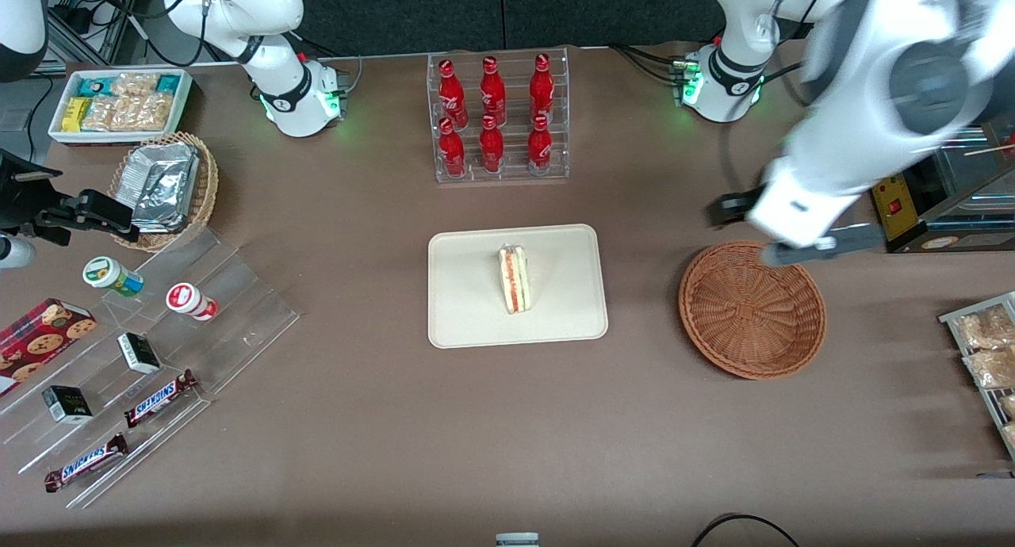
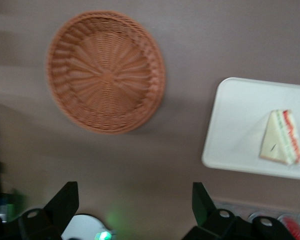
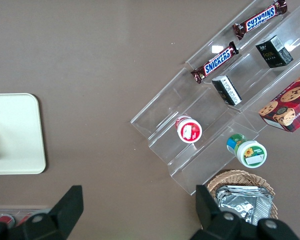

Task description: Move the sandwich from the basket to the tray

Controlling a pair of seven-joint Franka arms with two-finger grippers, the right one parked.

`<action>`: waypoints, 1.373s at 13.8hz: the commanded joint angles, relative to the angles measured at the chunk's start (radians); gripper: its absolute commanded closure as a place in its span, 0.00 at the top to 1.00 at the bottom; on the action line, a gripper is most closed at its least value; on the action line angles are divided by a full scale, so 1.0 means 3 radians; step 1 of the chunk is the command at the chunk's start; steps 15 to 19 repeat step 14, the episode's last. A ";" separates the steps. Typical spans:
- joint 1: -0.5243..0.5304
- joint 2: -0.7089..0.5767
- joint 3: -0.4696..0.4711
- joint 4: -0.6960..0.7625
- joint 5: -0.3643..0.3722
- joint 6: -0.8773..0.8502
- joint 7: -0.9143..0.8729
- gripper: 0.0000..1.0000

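Observation:
The sandwich (image 1: 515,280) lies on the cream tray (image 1: 468,301) at the table's middle, its red and green filling stripes showing. The reddish-brown wicker basket (image 1: 752,309) stands beside the tray toward the working arm's end and holds nothing. My left gripper (image 1: 777,228) is open and holds nothing; it hangs high above the basket's rim, on the side farther from the front camera. The left wrist view shows the basket (image 2: 106,72), the tray (image 2: 240,125) and the sandwich (image 2: 281,137), with the gripper (image 2: 134,192) over bare table.
A clear rack of red bottles (image 1: 499,119) stands farther from the camera than the tray. A tan basket of foil packets (image 1: 162,186), a white snack bin (image 1: 119,103) and acrylic shelves (image 1: 158,357) lie toward the parked arm's end. A machine (image 1: 951,190) and a snack rack (image 1: 987,357) lie toward the working arm's end.

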 commanded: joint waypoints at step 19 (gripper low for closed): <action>0.0650 -0.0410 -0.0157 0.0079 0.0002 -0.0392 0.1031 1.00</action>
